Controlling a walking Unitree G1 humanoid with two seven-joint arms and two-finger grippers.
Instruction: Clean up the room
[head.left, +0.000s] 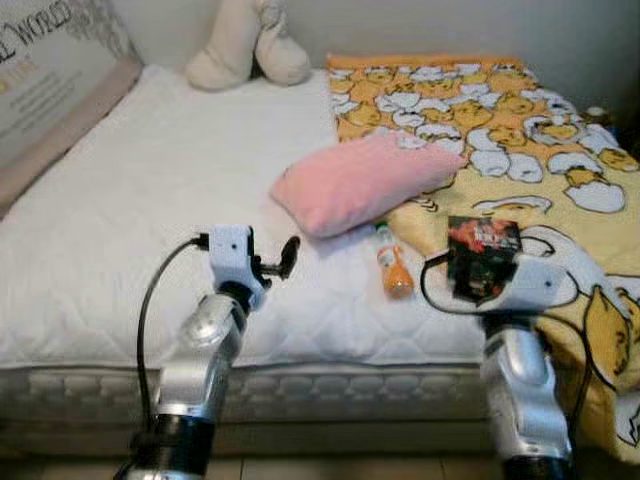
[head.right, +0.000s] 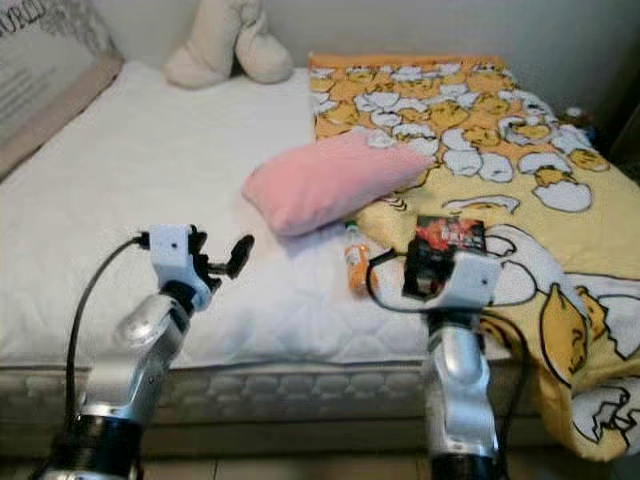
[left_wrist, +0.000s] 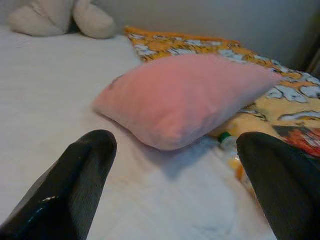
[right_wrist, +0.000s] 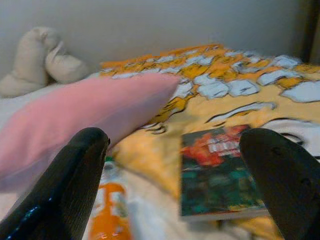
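A pink pillow (head.left: 360, 185) lies in the middle of the bed, half on the yellow duck-print blanket (head.left: 500, 120). Beside its near corner an orange bottle (head.left: 393, 265) lies on the white mattress (head.left: 150, 200). A dark book with a red cover picture (head.left: 483, 235) rests on the blanket. My left gripper (head.left: 278, 262) hovers open over the mattress, short of the pillow (left_wrist: 185, 97). My right gripper (head.left: 467, 278) is open just in front of the book (right_wrist: 220, 172), with the bottle (right_wrist: 112, 210) to its left.
A cream plush toy (head.left: 245, 45) sits at the head of the bed against the wall. A large printed cushion (head.left: 50, 80) leans along the bed's left side. The mattress edge (head.left: 300, 385) runs across right in front of me.
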